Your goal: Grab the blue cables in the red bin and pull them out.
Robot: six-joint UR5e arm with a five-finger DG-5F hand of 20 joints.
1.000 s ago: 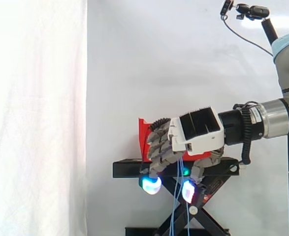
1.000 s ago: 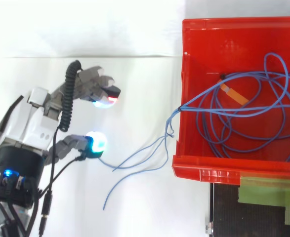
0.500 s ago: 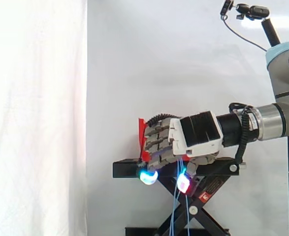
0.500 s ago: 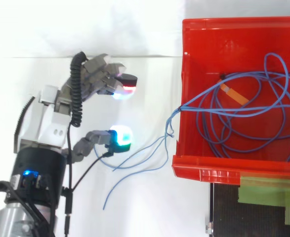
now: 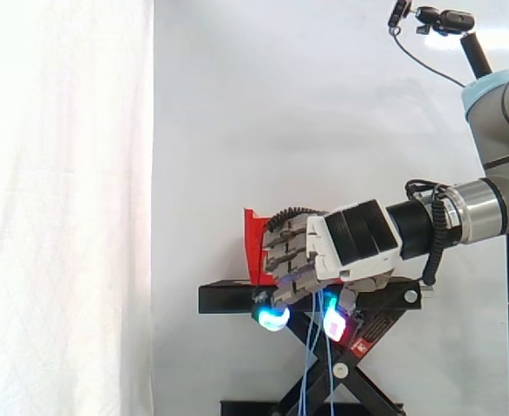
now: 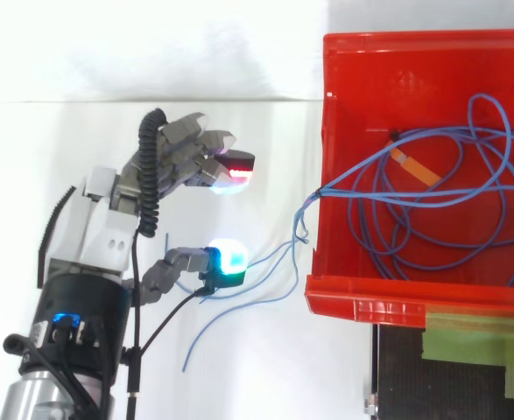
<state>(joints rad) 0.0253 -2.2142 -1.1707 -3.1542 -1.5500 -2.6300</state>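
The red bin [image 6: 318, 131] holds a loose tangle of blue cables [image 6: 432, 219]. A bundle of them crosses the bin's left wall, and their free ends [image 6: 265, 262] trail out to the left. In the side view these blue cable ends [image 5: 306, 381] hang down in front of the black stand. My hand [image 6: 108, 227] is to the left of the bin, open, with its fingers [image 6: 226, 166] and thumb [image 6: 226, 261] spread toward the bin wall. The thumb pad lies over the trailing cable ends, and nothing is pinched. In the side view my hand [image 5: 349, 247] covers most of the bin [image 5: 254, 243].
The bin rests on a black scissor stand [image 5: 228, 299] before a white curtain. An orange tag [image 6: 411, 166] lies among the cables in the bin. Green tape [image 6: 475, 337] sits on the stand below the bin's front wall.
My hand has moved right, toward the bin's left wall, and its thumb now reaches the trailing cable ends. The cables have not shifted.
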